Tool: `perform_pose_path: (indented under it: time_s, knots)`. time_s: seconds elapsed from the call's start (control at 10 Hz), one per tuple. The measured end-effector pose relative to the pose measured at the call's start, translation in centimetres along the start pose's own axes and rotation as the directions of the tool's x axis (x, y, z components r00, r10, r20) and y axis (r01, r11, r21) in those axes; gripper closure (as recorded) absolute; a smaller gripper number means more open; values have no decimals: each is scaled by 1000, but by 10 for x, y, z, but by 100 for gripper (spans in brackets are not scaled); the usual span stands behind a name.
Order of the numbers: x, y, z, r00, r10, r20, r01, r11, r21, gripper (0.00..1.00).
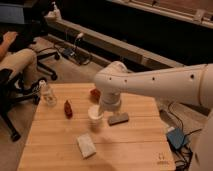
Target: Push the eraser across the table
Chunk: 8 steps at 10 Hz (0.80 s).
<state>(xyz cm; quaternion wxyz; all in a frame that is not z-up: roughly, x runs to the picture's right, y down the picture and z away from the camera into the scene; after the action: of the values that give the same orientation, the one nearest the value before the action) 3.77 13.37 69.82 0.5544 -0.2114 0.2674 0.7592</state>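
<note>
The eraser (118,119) is a small flat dark grey block lying on the light wooden table (140,150), right of centre. My white arm reaches in from the right, and its wrist hangs over the table's middle. The gripper (110,110) points down just behind and left of the eraser, between it and the white cup (95,114). The wrist hides most of the gripper. I cannot tell whether it touches the eraser.
A pale cream block (86,145) lies near the front. A small dark red bottle (68,108) and a clear bottle (48,93) stand at the left. An orange-red object (95,93) sits behind the cup. A seated person (15,62) is off the table's left.
</note>
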Motion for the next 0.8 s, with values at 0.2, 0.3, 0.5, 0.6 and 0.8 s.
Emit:
perform_pose_path:
  time_s: [0.2,0.3,0.5,0.6,0.8]
  knots:
    - [-7,-20,13,999,54,-6,-55,998,-38,35]
    - [-10,-22,19,998,56,-11,-56,997,-52,35]
    - [-14,-26,38,999,38,-27,-39,997,-60,43]
    - [-15,-25,45,999,25,-33,-27,998,-57,51]
    - [-20,-20,62,999,1,-43,-3,998,-55,73]
